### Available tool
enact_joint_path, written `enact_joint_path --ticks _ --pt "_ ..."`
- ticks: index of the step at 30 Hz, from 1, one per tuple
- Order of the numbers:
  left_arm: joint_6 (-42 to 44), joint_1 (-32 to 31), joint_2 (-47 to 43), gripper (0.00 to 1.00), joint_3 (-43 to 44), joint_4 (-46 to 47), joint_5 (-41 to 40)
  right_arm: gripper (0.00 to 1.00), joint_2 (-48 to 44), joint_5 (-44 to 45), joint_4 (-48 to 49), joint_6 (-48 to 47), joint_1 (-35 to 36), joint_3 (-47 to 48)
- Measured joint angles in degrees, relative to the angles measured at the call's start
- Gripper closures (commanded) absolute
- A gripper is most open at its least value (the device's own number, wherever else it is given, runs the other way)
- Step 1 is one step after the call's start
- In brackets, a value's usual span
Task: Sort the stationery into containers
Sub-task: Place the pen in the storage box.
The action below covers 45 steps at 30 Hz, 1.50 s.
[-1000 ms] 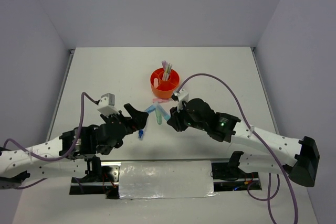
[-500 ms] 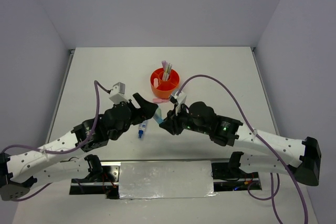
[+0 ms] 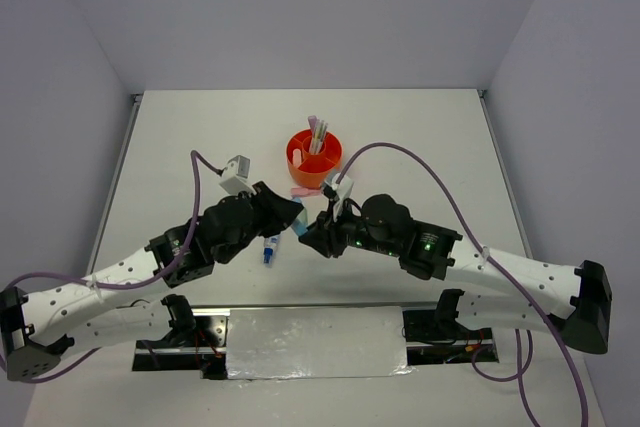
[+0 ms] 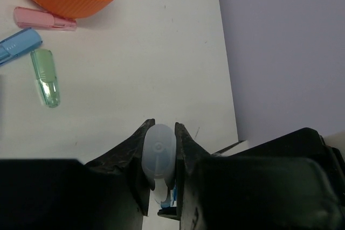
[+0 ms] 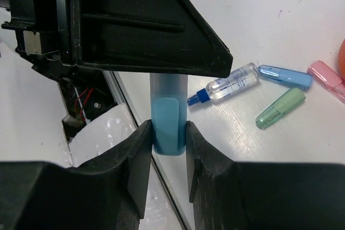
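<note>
The two grippers meet over the near middle of the table, nose to nose. The right gripper (image 5: 168, 133) has its fingers pressed on the sides of a blue highlighter (image 5: 168, 117), whose paler far end runs under the black body of the left gripper (image 4: 160, 129). The left fingers are pinched on a pale, rounded end with blue showing behind it. I judge this to be the same highlighter, held at both ends, midway through a handover.

Its long axis runs from one gripper to the other, mostly front to back in the top view, and it is clear of the surface. Both forearms reach inward and low from their bases, wrists turned to face each other.

Just beyond and below lie the loose things: a white-blue tube (image 5: 223, 87), a second blue highlighter (image 5: 285, 76), a green one (image 5: 280, 107) and a pink one (image 5: 326, 79), near one another but apart.

Farther still, nearly straight ahead of the meeting point, stands the orange organizer (image 3: 300, 152), with a few pens upright in it. Neither arm is clearly nearer to it. Whichever keeps hold needs the other's fingers to let go first, then must tip the highlighter upright over a compartment.
</note>
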Motion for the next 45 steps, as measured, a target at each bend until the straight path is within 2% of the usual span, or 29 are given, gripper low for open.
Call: enact_joint_path --ticks 1,2,3,6,9,14,18,22,25,29,32,36,41,42,43,45 --pt "0.2 0.0 0.0 1.0 0.0 0.1 0.1 0.67 0.0 0.0 0.3 0.0 0.0 -0.1" --pt "0.4 0.0 0.0 1.0 0.0 0.1 0.2 0.51 0.0 0.0 0.3 0.0 0.0 -0.1" --pt "0.6 0.1 0.0 1.0 0.0 0.2 0.2 0.22 -0.1 0.1 0.5 0.2 0.0 -0.3" --pt "1.0 0.1 -0.3 1.0 -0.8 0.9 0.3 0.08 -1.6 0.4 2.1 0.3 0.0 -1.9" --pt "1.4 0.1 -2.3 1.0 -3.9 3.5 0.5 0.06 -5.3 1.9 5.0 3.0 -0.1 -5.7" --pt "3.9 0.2 -9.0 1.0 -12.7 14.2 2.3 0.16 -11.1 3.5 17.5 13.3 -0.5 -15.1" --pt "5.4 0.2 -13.4 1.0 -19.2 26.5 4.0 0.24 -11.3 4.4 27.8 22.2 -0.6 -22.1" --pt "6.4 0.2 -14.3 1.0 -24.4 38.1 6.5 0.33 -8.2 3.3 34.8 25.8 -0.6 -23.5" --pt "6.8 0.2 -14.0 1.0 -26.2 43.5 8.0 0.38 -7.0 1.5 40.5 26.3 -0.4 -23.6" --pt "6.7 0.2 -13.8 1.0 -28.0 48.9 8.7 0.51 -6.4 0.1 45.5 25.9 0.1 -23.6" --pt "6.7 0.2 -13.5 1.0 -28.3 51.4 9.1 0.53 -5.2 -0.5 47.6 25.9 0.2 -23.5" --pt "6.7 0.2 -13.6 1.0 -28.4 53.4 9.1 0.49 -3.5 -1.4 48.7 26.0 0.3 -23.6" --pt "6.7 0.2 -14.2 1.0 -28.4 54.5 9.1 0.57 -3.4 -1.1 51.4 25.9 0.4 -23.8" --pt "6.7 0.2 -14.1 1.0 -28.4 54.8 9.1 0.63 -3.4 -1.1 52.0 25.9 0.4 -23.9" --pt "6.7 0.2 -14.1 1.0 -28.5 55.0 9.1 0.96 -3.4 -1.1 52.6 25.7 0.4 -24.0" --pt "6.0 0.2 -14.1 1.0 -29.0 56.2 9.4 1.0 -3.5 -1.4 53.2 25.6 0.5 -24.2"
